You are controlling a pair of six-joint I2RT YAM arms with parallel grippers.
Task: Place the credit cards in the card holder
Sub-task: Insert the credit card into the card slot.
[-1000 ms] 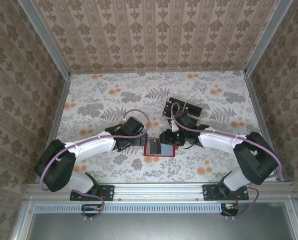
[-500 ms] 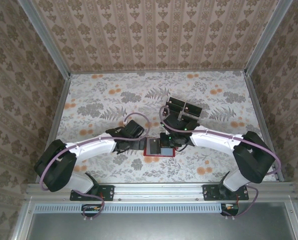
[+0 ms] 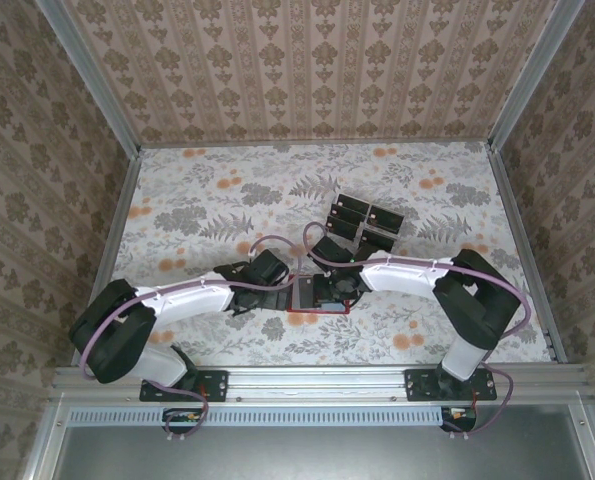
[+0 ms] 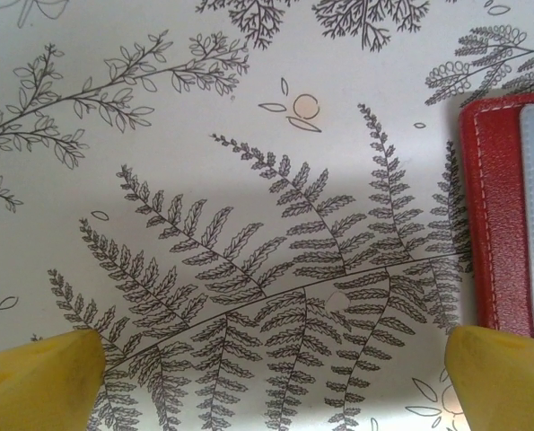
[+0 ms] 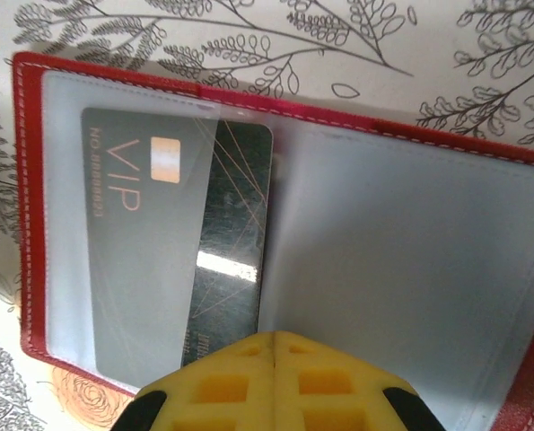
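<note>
Over the open red card holder (image 5: 29, 224), the right gripper (image 5: 275, 373) is now resting shut, having swung in from the holder's right edge. A black VIP credit card (image 5: 231, 260) is lying half under the clear sleeve (image 5: 69, 296), so one insertion seems nearly finished. Left of the holder, the left gripper (image 4: 268, 373) is hovering wide open. Beyond the holder, remaining cards (image 3: 365, 222) are waiting on the fern-printed table (image 3: 227, 190), with patterned wallpaper walls (image 3: 307, 70) enclosing everything.

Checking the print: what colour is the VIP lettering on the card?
Coppery orange lettering on the card, right wrist view.
</note>
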